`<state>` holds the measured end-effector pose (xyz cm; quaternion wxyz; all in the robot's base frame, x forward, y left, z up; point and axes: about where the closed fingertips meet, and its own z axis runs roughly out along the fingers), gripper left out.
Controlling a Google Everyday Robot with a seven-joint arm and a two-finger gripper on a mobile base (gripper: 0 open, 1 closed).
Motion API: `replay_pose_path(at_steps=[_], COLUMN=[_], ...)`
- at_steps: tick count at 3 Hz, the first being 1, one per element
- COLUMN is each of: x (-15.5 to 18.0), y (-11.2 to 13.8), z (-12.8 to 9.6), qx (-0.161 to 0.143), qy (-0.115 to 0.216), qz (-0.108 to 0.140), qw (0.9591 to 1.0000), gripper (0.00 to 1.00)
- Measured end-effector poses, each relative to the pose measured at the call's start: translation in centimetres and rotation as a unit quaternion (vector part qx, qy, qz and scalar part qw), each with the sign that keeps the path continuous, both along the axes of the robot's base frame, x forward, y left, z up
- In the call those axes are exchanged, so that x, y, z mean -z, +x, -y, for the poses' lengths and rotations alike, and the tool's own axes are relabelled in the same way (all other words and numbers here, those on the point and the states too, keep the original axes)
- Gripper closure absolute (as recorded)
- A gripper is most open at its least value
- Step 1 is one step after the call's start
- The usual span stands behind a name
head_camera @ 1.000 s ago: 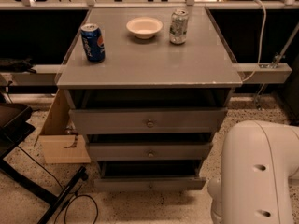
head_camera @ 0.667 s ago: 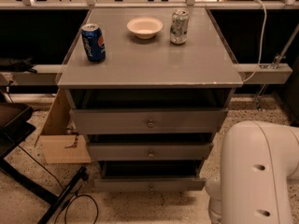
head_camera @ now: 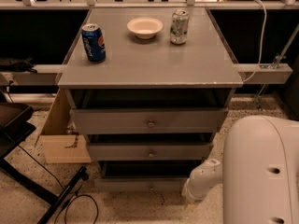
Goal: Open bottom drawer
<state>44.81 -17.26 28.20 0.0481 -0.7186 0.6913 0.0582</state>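
Note:
The bottom drawer (head_camera: 135,185) is the slim grey front lowest in the cabinet (head_camera: 149,69), with a small round knob (head_camera: 150,187) at its centre. It stands out a little, with a dark gap above it. The two taller drawers above, the top one (head_camera: 117,120) and the middle one (head_camera: 117,151), also stand slightly out. My gripper (head_camera: 190,196) sits at the end of a white arm link, low near the floor, in front of the bottom drawer's right end and apart from the knob.
A blue soda can (head_camera: 94,42), a white bowl (head_camera: 145,27) and a silver can (head_camera: 179,26) stand on the cabinet top. A cardboard box (head_camera: 60,139) lies left of the cabinet. A black stand and cable (head_camera: 56,197) lie on the floor at the left. My white arm body (head_camera: 261,171) fills the lower right.
The white arm link with the gripper has come out from the arm body toward the left, low in front of the bottom drawer's right end. The drawers have not moved.

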Motion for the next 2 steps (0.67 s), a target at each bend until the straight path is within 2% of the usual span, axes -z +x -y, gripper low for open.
replay_pose_path(at_steps=[1, 2], x=[1.3, 0.8], y=[6.1, 8.3], z=[-3.7, -3.8], qx=[-0.013, -0.008], qy=[0.028, 0.029], qz=[0.037, 0.052], qw=[0.9989, 0.9982], gripper=[0.00, 0.00])
